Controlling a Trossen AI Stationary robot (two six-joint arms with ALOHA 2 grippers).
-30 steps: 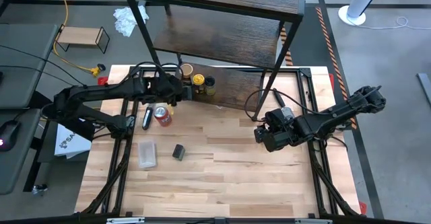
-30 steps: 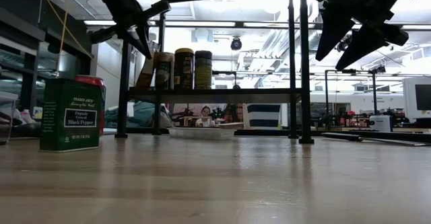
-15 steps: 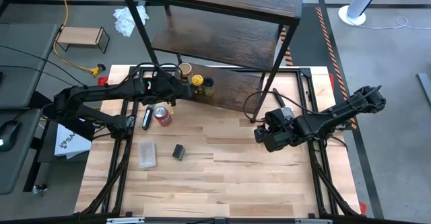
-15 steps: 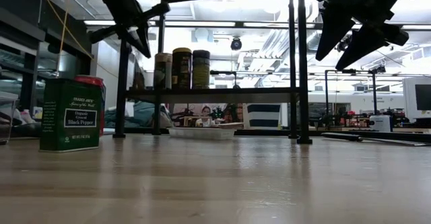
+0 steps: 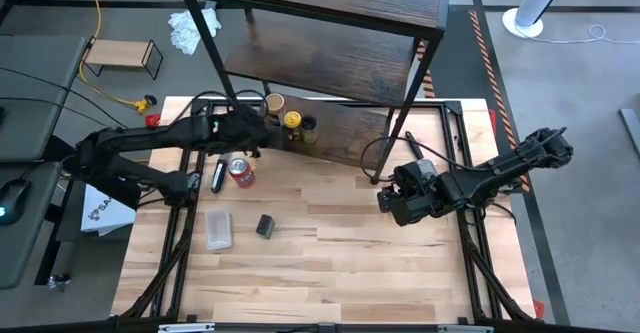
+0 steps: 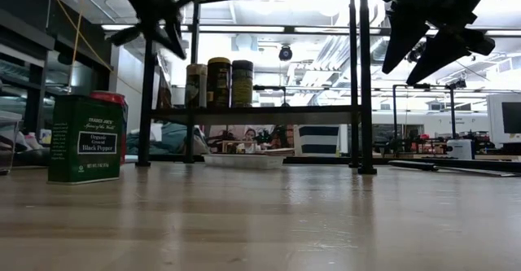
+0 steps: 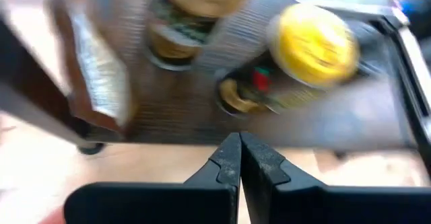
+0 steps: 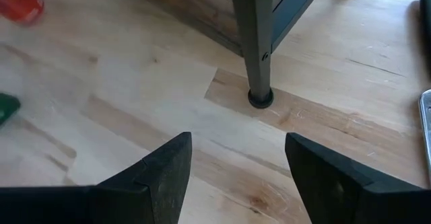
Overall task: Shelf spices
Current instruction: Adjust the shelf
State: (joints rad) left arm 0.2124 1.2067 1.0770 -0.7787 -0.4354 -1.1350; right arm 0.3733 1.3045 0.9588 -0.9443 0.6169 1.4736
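Already on the shelf's lowest board — three upright spice jars, tan-, yellow-, dark-lidded. Green pepper box on the table. Left gripper pinched closed, empty; right gripper spread apart, empty.

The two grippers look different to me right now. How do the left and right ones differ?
The left gripper is shut, fingers pressed together and holding nothing; the right gripper stands open with a clear gap. The left one is at the shelf, by the jars on its lowest board, the yellow-lidded jar among them; the right one hangs over bare table near a shelf leg. Both are dark, two-fingered and empty.
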